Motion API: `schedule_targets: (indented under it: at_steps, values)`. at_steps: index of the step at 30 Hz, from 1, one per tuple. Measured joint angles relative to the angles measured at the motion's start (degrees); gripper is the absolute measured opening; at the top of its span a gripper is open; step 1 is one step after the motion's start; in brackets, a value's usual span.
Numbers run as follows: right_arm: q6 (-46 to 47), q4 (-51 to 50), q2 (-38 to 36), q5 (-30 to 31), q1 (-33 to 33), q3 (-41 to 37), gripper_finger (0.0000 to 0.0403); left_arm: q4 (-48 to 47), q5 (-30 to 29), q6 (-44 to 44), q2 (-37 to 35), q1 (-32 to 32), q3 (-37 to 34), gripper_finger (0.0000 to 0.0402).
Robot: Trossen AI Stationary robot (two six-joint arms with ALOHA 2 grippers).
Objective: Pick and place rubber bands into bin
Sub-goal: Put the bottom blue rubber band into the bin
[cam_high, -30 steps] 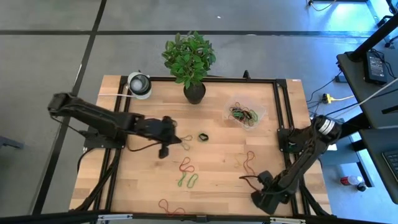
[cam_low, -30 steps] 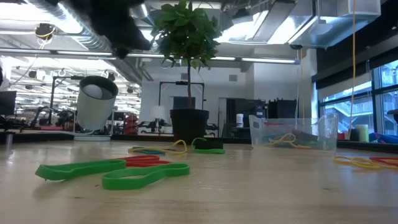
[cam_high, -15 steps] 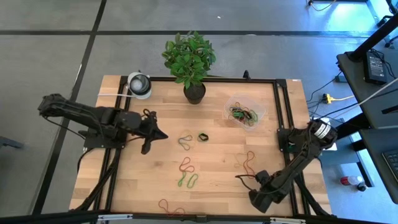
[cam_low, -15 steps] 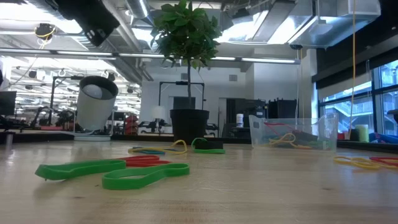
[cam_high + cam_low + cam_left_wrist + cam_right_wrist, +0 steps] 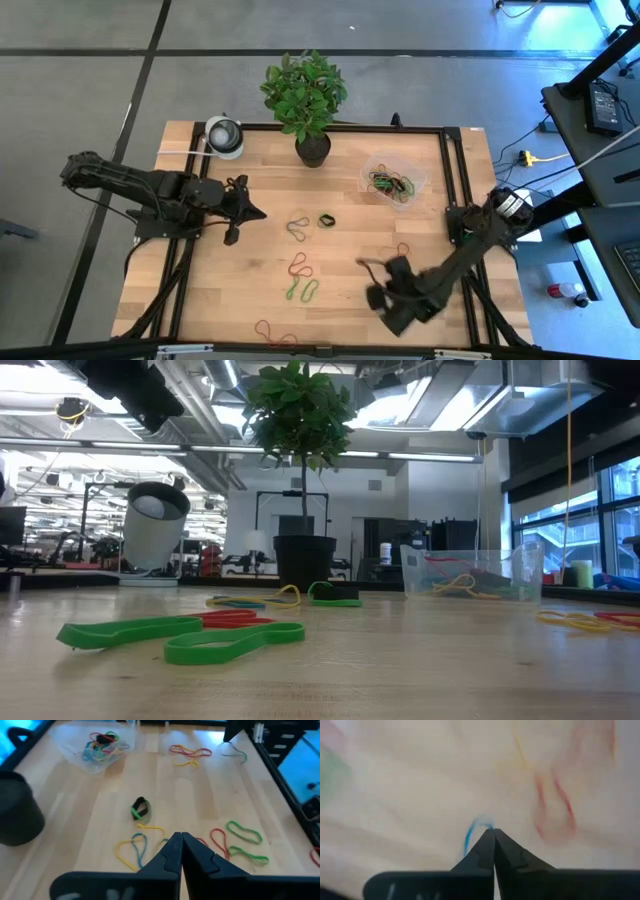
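Right wrist view is smeared: only the right gripper (image 5: 494, 834), its dark fingers pressed together on a thin blue rubber band (image 5: 471, 832), over faint red and yellow loops. From above, that gripper (image 5: 368, 270) hangs over the table's near right part, the blue band too small to find. The left gripper (image 5: 181, 840), fingers pressed together and empty, hangs at the table's left, to the left of the yellow and blue loops (image 5: 134, 846). The small transparent plastic bin (image 5: 394, 180) stands far right, bands inside; low view shows its side wall (image 5: 470, 572).
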Motion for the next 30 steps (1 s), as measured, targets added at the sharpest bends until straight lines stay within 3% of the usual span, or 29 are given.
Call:
schedule_targets:
  at_steps: [4,12,23,30]
  values:
    - [-3.01,-10.69,-0.07,11.51,-4.40,7.22,0.0001,0.18,-1.98,0.10,0.04,0.01,0.00,0.0007]
    - [-19.62,-28.13,-0.27,22.20,-17.01,17.02,0.0000,0.20,-2.81,0.07,0.04,0.01,0.00,0.0004]
    - [-54.18,-27.63,-1.68,23.55,-39.41,17.03,0.0000,0.22,-3.19,-0.93,0.00,0.01,0.00,0.0004]
    - [-64.63,-27.91,-1.68,23.42,-46.88,17.03,0.0000,0.03,-8.15,-3.46,-0.24,0.01,0.00,0.0003]
